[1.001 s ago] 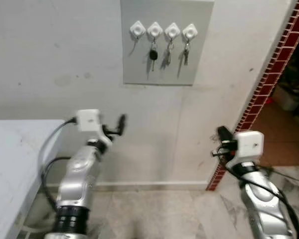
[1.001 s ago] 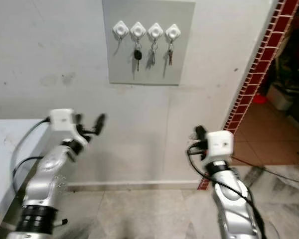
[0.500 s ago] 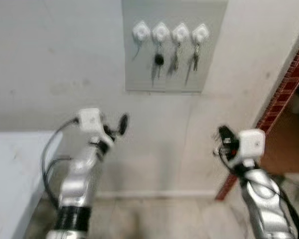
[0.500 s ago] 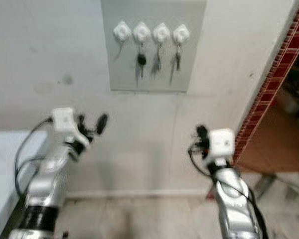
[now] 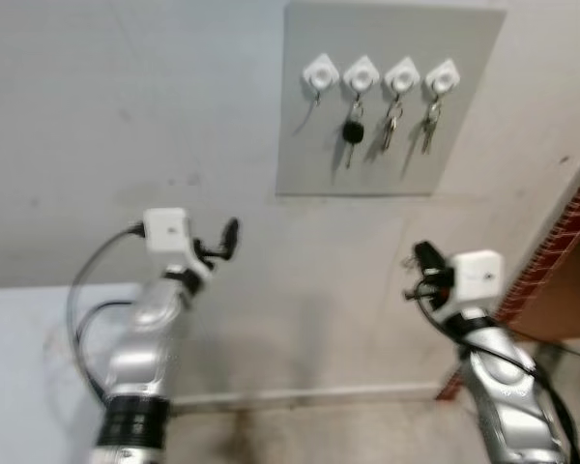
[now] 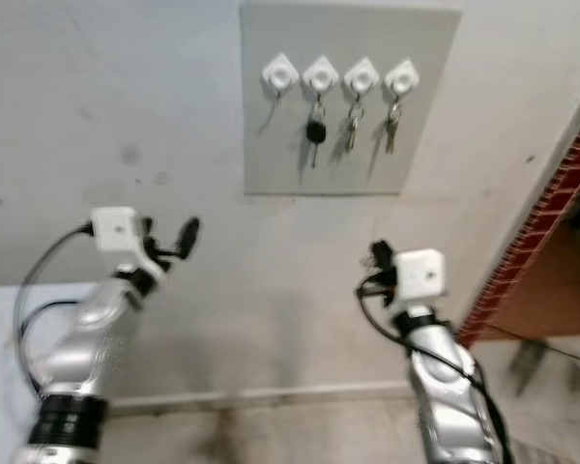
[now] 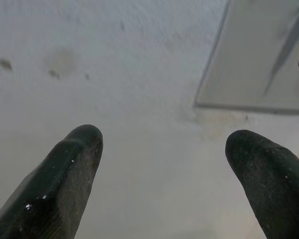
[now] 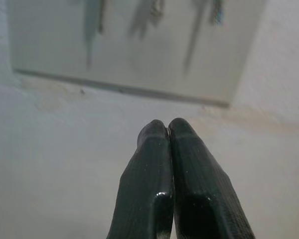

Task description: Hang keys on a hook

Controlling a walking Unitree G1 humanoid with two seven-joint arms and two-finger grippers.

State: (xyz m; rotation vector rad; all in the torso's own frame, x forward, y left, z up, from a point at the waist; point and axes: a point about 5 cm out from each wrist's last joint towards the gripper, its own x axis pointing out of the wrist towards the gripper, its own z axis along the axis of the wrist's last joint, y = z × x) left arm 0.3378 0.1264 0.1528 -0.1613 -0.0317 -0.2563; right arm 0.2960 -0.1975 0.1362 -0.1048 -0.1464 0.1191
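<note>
Grey rectangular panel (image 5: 391, 97) flat on the pale plaster wall (image 5: 126, 116), carrying a row of four white diamond-shaped hooks (image 5: 382, 73). Leftmost white hook (image 5: 320, 72) bare apart from its shadow. Second hook holding a black-headed key (image 5: 351, 135), third a bunch of silver keys (image 5: 390, 124), fourth another small silver key set (image 5: 429, 126). All three hanging straight down, long axis vertical, heads up at the hooks, blades pointing at the floor. Left gripper (image 5: 222, 240) raised below and to the left of the panel, well apart from the keys, black fingers (image 7: 65, 174) spread wide with nothing between them; panel's lower corner visible past the tips in the left wrist view. Right gripper (image 5: 420, 263) raised below the panel's right part, also well short of the hanging keys, fingers (image 8: 182, 174) pressed together tip to tip, a small bunch of keys pinched between them. Blurred key shadows on the panel (image 8: 139, 45) above those tips. White tabletop (image 5: 29, 367) at lower left beside the left arm. Red-tiled wall edge (image 5: 570, 242) at far right, white skirting (image 5: 300, 396) along the floor line.
</note>
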